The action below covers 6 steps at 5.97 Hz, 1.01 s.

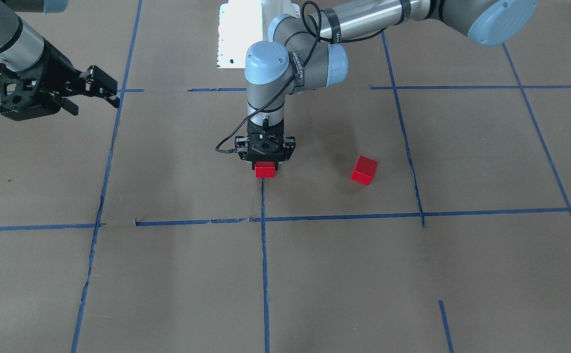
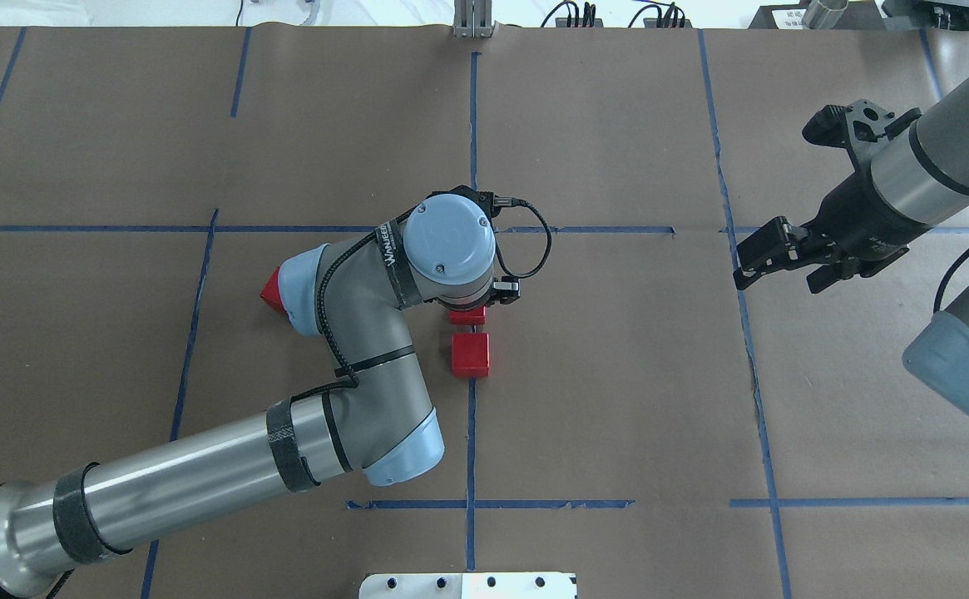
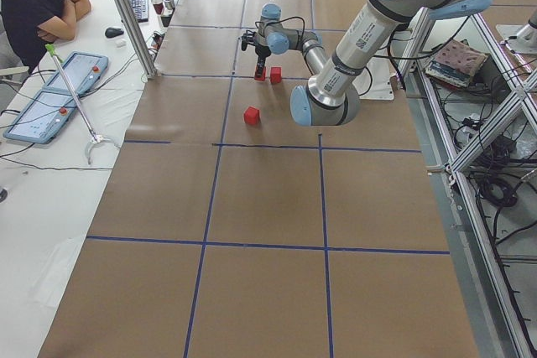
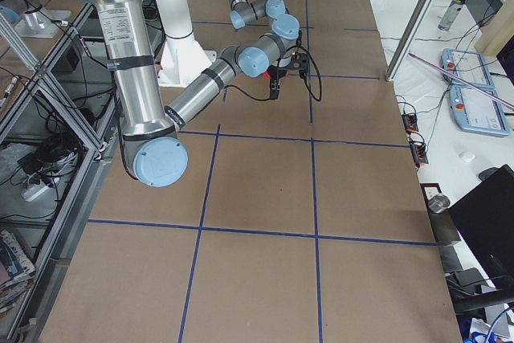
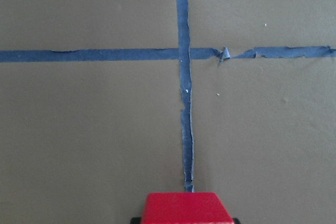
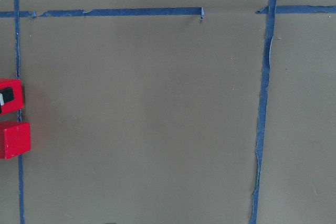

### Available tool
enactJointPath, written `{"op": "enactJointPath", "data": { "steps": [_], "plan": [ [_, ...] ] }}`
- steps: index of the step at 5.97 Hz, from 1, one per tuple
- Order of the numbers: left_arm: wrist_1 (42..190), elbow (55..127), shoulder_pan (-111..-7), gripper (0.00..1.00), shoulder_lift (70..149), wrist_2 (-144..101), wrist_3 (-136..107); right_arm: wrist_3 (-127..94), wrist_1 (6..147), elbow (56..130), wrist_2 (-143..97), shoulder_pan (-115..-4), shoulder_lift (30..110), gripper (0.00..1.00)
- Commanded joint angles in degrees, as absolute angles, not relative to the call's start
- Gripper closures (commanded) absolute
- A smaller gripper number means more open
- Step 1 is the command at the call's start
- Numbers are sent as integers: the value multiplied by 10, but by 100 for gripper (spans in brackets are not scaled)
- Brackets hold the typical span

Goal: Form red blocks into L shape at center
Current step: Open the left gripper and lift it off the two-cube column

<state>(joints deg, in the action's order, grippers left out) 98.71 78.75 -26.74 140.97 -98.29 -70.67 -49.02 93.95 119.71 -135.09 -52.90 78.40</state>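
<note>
**Front view:** The left gripper [image 1: 265, 164] points straight down at the center [image 1: 290, 196]. Its jaws are clamped on the held block [image 1: 265, 170], which is on the middle tape line [image 1: 264, 255]. I can't tell whether the block rests on the paper or sits just off it. The third block [image 1: 364, 170] lies loose, well apart toward the robot's left and askew to the grid. The right gripper [image 1: 94, 98] hangs off to the side, fingers apart and empty.

**Overhead:** The second block [image 2: 471, 355] lies on the tape line just beside the held block [image 2: 467, 316], on the robot's side of it. A thin gap shows between them. The third block [image 2: 271, 292] is half hidden by the left arm's elbow.

**Left side view:** Two blocks sit close together under the gripper, and the third sits alone, nearer the camera. A person [image 3: 33, 2] sits at the side bench.

**Right side view:** Only a speck of red shows past the near arm, and nothing more is readable.

**Left wrist:** The held block's top is at the bottom edge with a dark tip at each side. The tape runs on ahead.

**Right wrist:** The pair is at the left edge, in line along the tape, with a slim gap between them.

**Judgement:**
- **Step in hand:** setting down the second piece of the L's long leg.
- **Next move:** let go and lift straight up without nudging the pair. Then fetch the third block, square it, and set it sideways against one end block.
- **Gap:** the gap between the pair likely needs closing.
- **Containers:** none on the work table.
</note>
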Motion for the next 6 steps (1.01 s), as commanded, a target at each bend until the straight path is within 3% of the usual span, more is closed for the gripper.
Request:
{"op": "enactJointPath", "data": {
  "steps": [1, 6],
  "plan": [
    [986, 789, -265, 100, 1407, -983, -708, -490, 940, 1197, -1351, -528, 784, 0],
    [987, 801, -262, 100, 1403, -983, -709, -490, 940, 1197, -1351, -527, 785, 0]
  ]
}}
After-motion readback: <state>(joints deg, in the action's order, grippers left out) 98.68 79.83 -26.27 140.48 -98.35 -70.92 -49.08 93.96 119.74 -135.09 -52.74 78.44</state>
